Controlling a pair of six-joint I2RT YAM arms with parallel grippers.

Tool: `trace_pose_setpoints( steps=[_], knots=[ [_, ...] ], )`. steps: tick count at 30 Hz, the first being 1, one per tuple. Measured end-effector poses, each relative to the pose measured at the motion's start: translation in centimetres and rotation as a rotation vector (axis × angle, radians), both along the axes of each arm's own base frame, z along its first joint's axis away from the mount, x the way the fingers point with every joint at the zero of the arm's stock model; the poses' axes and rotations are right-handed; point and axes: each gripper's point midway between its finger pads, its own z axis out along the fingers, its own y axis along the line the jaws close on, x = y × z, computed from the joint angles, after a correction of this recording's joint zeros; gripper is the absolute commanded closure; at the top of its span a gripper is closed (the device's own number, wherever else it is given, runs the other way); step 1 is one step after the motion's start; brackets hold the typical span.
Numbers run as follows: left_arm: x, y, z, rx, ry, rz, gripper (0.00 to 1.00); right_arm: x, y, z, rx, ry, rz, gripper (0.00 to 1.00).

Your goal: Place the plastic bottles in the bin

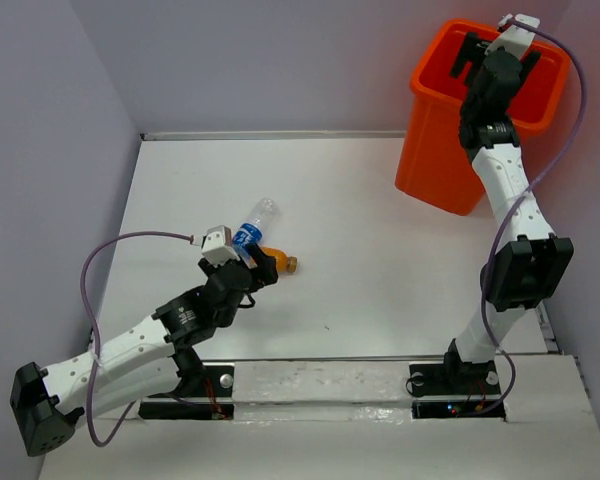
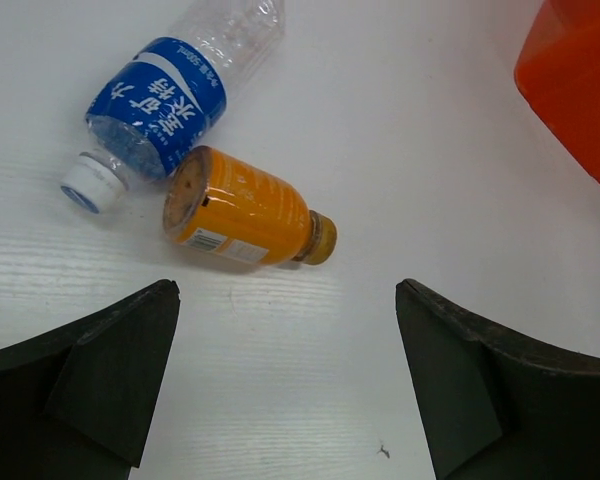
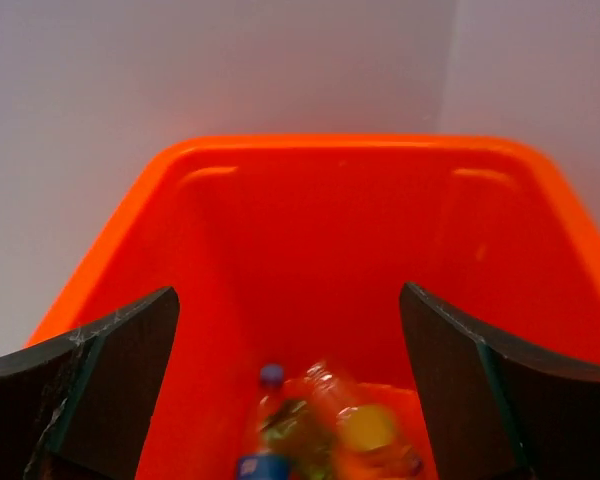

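bottles (image 3: 302,432) in bin (image 3: 310,240) blurred, partly cut off

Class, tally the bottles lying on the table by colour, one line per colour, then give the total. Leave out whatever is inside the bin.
Clear bottle with blue label: 1
Orange bottle: 1
Total: 2

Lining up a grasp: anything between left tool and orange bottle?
No. Left wrist view shows only bare table between the open left tool and the orange bottle.
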Motion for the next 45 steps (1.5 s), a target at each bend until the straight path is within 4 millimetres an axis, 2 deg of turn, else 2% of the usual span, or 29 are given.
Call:
trace_pose_setpoints(
  steps=[2, 3, 5, 8, 10, 11, 12, 14, 16, 17, 19, 20, 22, 23, 27, 32, 38, 45],
  knots=[
    [0.8, 0.9, -0.5, 0.024, 0.009, 0.048, 0.01, -0.1, 1.4, -0.5, 0.032, 0.015, 0.070, 0.13],
    [1.5, 1.5, -0.7, 0.038, 0.011, 0.076, 0.01, -0.6, 2.8, -0.7, 0.058, 0.021, 0.137, 0.19],
    [3.1, 2.9, -1.3, 0.068, 0.031, 0.137, 0.01, -2.6, 5.0, -0.3, 0.082, 0.019, 0.235, 0.23],
    [5.1, 4.6, -2.3, 0.086, 0.061, 0.194, 0.01, -7.9, 11.8, 2.4, 0.103, -0.038, 0.515, 0.23],
    [6.1, 5.3, -2.7, 0.100, 0.087, 0.200, 0.01, -12.0, 17.0, 2.9, 0.099, -0.057, 0.731, 0.22],
    [6.8, 5.4, -2.8, 0.115, 0.104, 0.198, 0.01, -14.0, 19.6, 2.3, 0.092, -0.055, 0.851, 0.19],
    [7.3, 5.4, -2.8, 0.126, 0.114, 0.194, 0.01, -15.0, 21.2, 1.3, 0.089, -0.036, 0.921, 0.17],
    [9.1, 3.9, -2.0, 0.159, 0.138, 0.134, 0.01, -17.5, 25.0, -2.4, 0.069, 0.037, 1.120, 0.14],
    [10.5, 2.3, -1.2, 0.176, 0.145, 0.073, 0.01, -17.8, 26.4, -6.3, 0.058, 0.124, 1.206, 0.11],
    [11.1, 1.6, -0.7, 0.189, 0.148, 0.046, 0.01, -17.6, 27.3, -9.6, 0.049, 0.205, 1.255, 0.09],
    [12.5, 0.6, 0.5, 0.211, 0.136, 0.012, 0.01, -17.4, 28.3, -14.4, 0.059, 0.330, 1.304, 0.08],
    [13.1, 0.3, 0.9, 0.226, 0.132, 0.002, 0.01, -17.7, 28.8, -17.7, 0.072, 0.424, 1.336, 0.08],
    [14.0, 0.0, 1.3, 0.269, 0.144, -0.012, 0.01, -18.7, 29.7, -22.0, 0.081, 0.555, 1.400, 0.08],
    [14.5, 0.0, 1.1, 0.295, 0.160, -0.019, 0.01, -19.3, 30.3, -23.4, 0.082, 0.599, 1.434, 0.08],
    [16.0, -0.3, -0.9, 0.396, 0.245, -0.056, 0.01, -21.8, 33.0, -25.7, 0.032, 0.674, 1.567, 0.08],
    [15.8, -0.3, -4.5, 0.512, 0.374, -0.136, 0.01, -23.9, 35.8, -26.7, -0.047, 0.718, 1.673, 0.08],
    [16.9, -0.4, -6.4, 0.575, 0.435, -0.167, 0.01, -24.7, 36.0, -27.3, -0.081, 0.738, 1.698, 0.07],
    [17.9, 1.0, -10.0, 0.612, 0.524, -0.142, 0.01, -25.6, 36.4, -27.8, -0.107, 0.758, 1.718, 0.07]
  ],
)
